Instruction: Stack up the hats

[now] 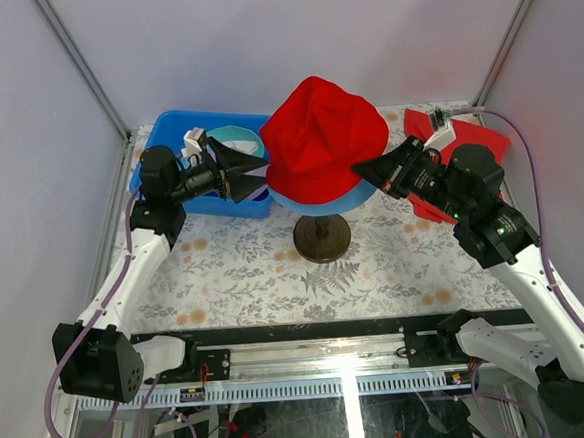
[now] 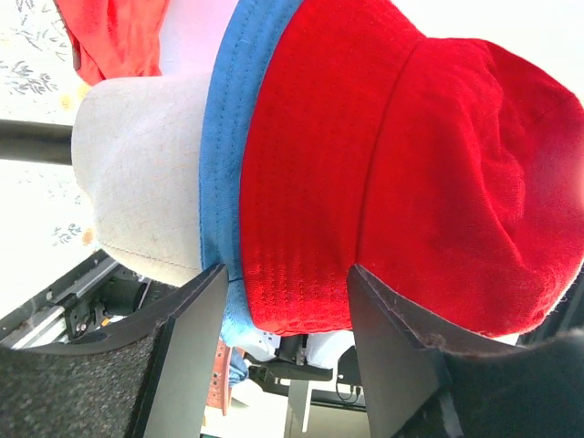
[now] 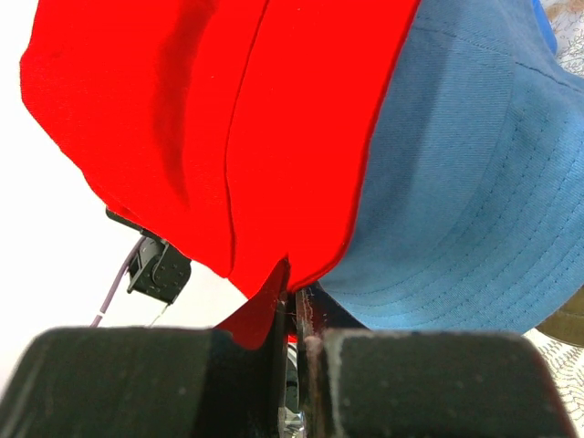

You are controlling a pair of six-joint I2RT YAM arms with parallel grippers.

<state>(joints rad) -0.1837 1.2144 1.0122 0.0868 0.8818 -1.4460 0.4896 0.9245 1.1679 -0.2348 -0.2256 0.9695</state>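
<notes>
View: top external
Stand point(image 1: 322, 239): a dark round base is seen at the middle of the patterned table point(image 1: 246, 272); the upper part is covered by hats.
Red hat point(image 1: 321, 137): set on top of the stand, over the blue hat.
Blue hat point(image 1: 316, 203): worn on the stand under the red one; only a strip of brim is shown, just above the stand's base.
Left gripper point(image 1: 265, 179): held left of the stand, just beside the red hat's brim, jaws spread, nothing gripped.
Right gripper point(image 1: 361, 167): held right of the stand, its tips clamped onto the red hat's brim.
Teal hat point(image 1: 234, 136): laid in the blue bin point(image 1: 180, 127), left of the stand.
Red cloth point(image 1: 462, 137): spread flat on the table right of the stand, partly hidden by the right arm.

View: left wrist
Beige head point(image 2: 137, 173): the stand's head is seen sideways on a dark post.
Hats: the blue brim is drawn against the stand's head and the red hat is fitted over it.
Fingers point(image 2: 187, 356): two dark fingers are parted, with the red brim just past their tips; contact cannot be judged.

View: right wrist
Fingertips point(image 3: 155, 383): pressed together, with a fold of the red brim pinched between them.
Blue hat: shown beside the red hat on the stand, ungripped.
</notes>
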